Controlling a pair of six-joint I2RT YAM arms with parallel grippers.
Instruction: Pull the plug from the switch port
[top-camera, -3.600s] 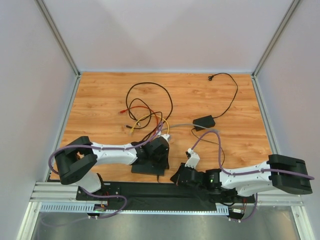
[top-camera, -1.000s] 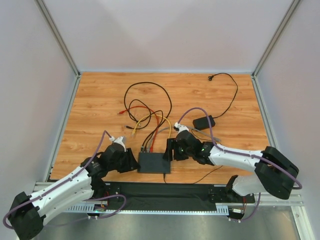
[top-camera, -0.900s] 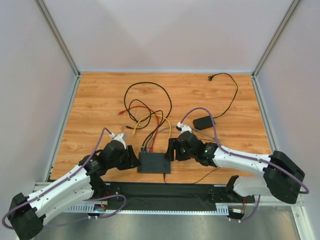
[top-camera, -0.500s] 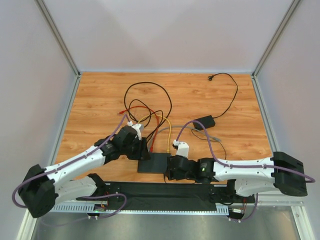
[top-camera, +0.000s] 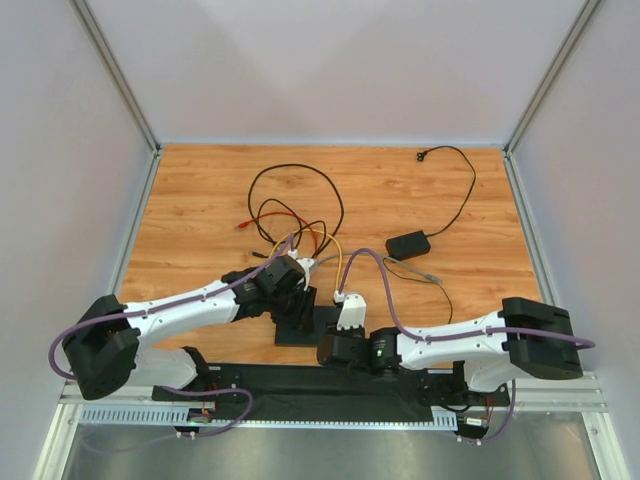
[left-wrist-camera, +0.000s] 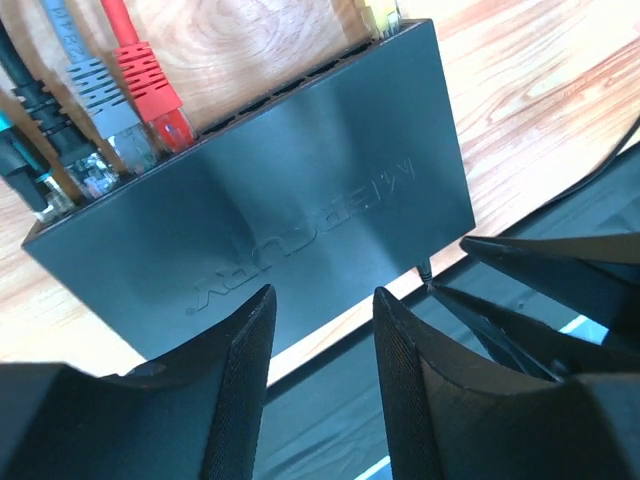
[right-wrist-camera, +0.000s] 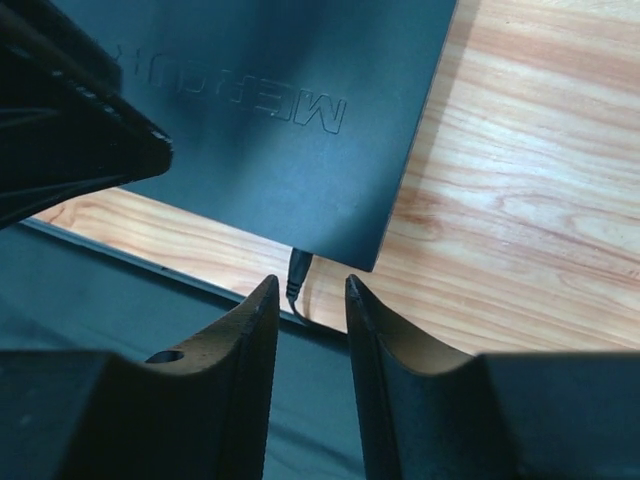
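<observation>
Both tools are low over the switch (left-wrist-camera: 320, 200), which lies flat on the worktop (right-wrist-camera: 520, 200). The left tool (left-wrist-camera: 322, 300) has its fingers spread, the switch's top just beyond its tips and a red cable plug (left-wrist-camera: 150, 95) in the far edge. The right tool (right-wrist-camera: 310, 285) is also spread; the black plug (right-wrist-camera: 297, 270) in the switch's near edge sits between its tips.

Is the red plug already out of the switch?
No, in the left wrist view the red plug sits in a socket of the switch, beside the grey plug.
</observation>
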